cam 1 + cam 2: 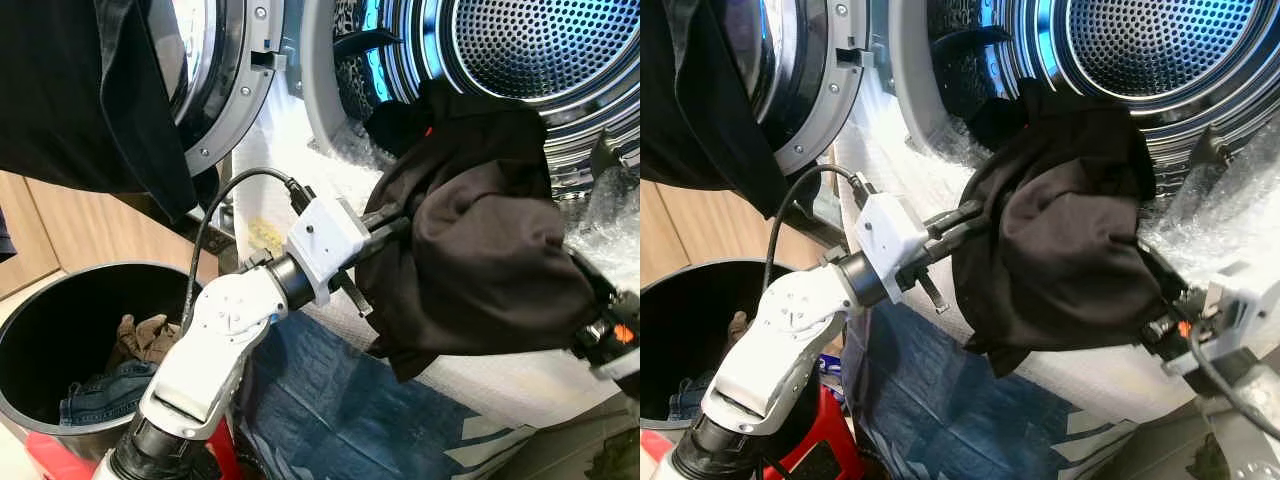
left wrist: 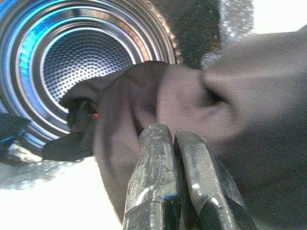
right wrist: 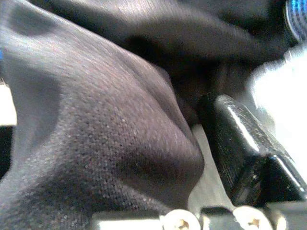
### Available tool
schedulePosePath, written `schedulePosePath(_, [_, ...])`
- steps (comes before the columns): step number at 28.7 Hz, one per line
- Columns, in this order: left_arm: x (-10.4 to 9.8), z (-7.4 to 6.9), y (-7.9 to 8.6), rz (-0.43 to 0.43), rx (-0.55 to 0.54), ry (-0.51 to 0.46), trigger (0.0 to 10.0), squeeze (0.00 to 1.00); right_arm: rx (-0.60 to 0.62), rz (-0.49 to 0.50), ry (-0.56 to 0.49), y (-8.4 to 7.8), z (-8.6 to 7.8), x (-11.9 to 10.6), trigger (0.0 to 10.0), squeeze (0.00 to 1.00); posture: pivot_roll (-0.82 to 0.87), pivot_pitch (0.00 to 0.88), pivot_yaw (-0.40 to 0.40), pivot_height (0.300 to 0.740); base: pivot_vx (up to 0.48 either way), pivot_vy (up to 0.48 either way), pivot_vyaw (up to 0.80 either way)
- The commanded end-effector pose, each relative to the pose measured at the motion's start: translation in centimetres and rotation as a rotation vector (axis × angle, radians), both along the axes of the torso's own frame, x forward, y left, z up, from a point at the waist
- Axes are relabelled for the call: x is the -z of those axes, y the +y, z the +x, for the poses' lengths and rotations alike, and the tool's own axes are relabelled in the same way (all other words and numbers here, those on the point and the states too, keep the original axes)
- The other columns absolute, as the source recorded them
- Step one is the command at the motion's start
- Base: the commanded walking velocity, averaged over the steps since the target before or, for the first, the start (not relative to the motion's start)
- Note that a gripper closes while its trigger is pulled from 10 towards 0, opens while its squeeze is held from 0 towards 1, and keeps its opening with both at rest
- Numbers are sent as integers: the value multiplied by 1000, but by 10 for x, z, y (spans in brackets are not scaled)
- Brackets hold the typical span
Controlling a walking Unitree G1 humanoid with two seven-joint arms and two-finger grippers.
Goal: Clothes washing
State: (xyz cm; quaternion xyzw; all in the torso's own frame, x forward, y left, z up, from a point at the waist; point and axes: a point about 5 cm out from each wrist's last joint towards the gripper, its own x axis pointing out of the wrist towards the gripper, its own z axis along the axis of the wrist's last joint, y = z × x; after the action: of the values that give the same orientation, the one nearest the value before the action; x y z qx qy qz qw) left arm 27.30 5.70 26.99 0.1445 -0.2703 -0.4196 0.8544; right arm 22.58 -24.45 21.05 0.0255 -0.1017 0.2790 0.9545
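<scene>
Two grippers carry one dark garment (image 1: 480, 250) toward the drum (image 1: 545, 45) at one o'clock. Left gripper (image 2: 173, 136) pinches its fabric; the right gripper (image 3: 225, 120) is buried in cloth, its grip impossible to judge.

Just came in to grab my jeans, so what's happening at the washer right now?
The robot is loading laundry. Both arms carry a bundle of dark cloth at the mouth of the washing machine drum, the left gripper pressed shut against the fabric, the right gripper buried under it. The door stands open with another dark garment hanging over it. Jeans and a brown item lie in the black bin below.
</scene>
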Motion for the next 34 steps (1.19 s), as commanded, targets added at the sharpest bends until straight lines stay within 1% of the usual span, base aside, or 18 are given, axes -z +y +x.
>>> schedulePosePath(1, [-7,0,-1,-4,3,-35,0,0,41,-53,14,-11,-2,1,10000,0,85,23,-141,740,0,0,0])
schedulePosePath(5, [-8,4,5,1,-17,-37,0,0,68,-100,75,-18,-6,15,10000,0,80,24,-139,740,0,0,0])
schedulePosePath(12, [-14,-2,14,33,-10,-60,0,0,78,-85,82,-20,-7,18,10000,0,90,28,-140,740,0,0,0])
schedulePosePath(14, [-26,-4,20,2,-20,-84,0,0,71,-80,86,-19,-6,20,10000,0,99,31,-140,740,0,0,0])
schedulePosePath(16, [-37,-4,25,-102,-9,-75,0,0,61,-69,82,-16,-5,20,10000,0,101,30,-140,740,0,0,0])
schedulePosePath(17, [-45,-7,27,-212,65,-7,0,0,45,-56,66,-12,-4,19,10000,0,105,30,-140,740,0,0,0])
schedulePosePath(18, [-43,-10,25,-200,116,31,0,0,32,-42,49,-8,-2,15,10000,0,106,27,-140,740,0,0,0])
schedulePosePath(19, [-36,-14,21,-143,165,64,0,0,19,-23,26,-5,-1,11,10000,0,106,28,-139,740,0,0,0])
schedulePosePath(21, [-12,-19,13,42,196,102,314,0,-23,22,-39,5,2,-3,10000,0,105,26,-137,740,0,0,0])
schedulePosePath(22, [-12,-19,13,42,196,102,314,0,-23,22,-39,5,2,-3,10000,0,105,26,-137,740,0,0,0])
schedulePosePath(23, [7,-19,8,173,168,101,9765,0,-64,63,-113,16,4,-19,10000,0,102,26,-135,740,0,0,0])
schedulePosePath(25, [19,-20,3,241,155,86,10000,0,-101,109,-193,27,7,-38,10000,0,98,26,-135,740,0,0,0])
schedulePosePath(27, [13,-23,-4,189,169,82,10000,0,-140,175,-313,44,12,-68,10000,0,99,26,-134,740,0,0,0])
schedulePosePath(28, [10,-24,-4,177,168,79,10000,0,-142,191,-335,46,14,-74,10000,0,102,25,-135,740,0,0,0])
schedulePosePath(29, [8,-24,-5,173,167,76,10000,624,-141,200,-347,48,15,-77,10000,0,102,25,-135,740,0,0,0])
schedulePosePath(30, [8,-24,-5,173,167,76,10000,624,-141,200,-347,48,15,-77,10000,0,102,25,-135,740,0,0,0])
schedulePosePath(31, [7,-25,-6,203,154,43,10000,1000,-146,226,-379,56,21,-88,10000,0,112,26,-138,740,0,0,0])
schedulePosePath(34, [8,-27,-11,206,146,5,10000,1000,-180,253,-412,69,26,-100,10000,0,125,28,-145,740,0,0,0])
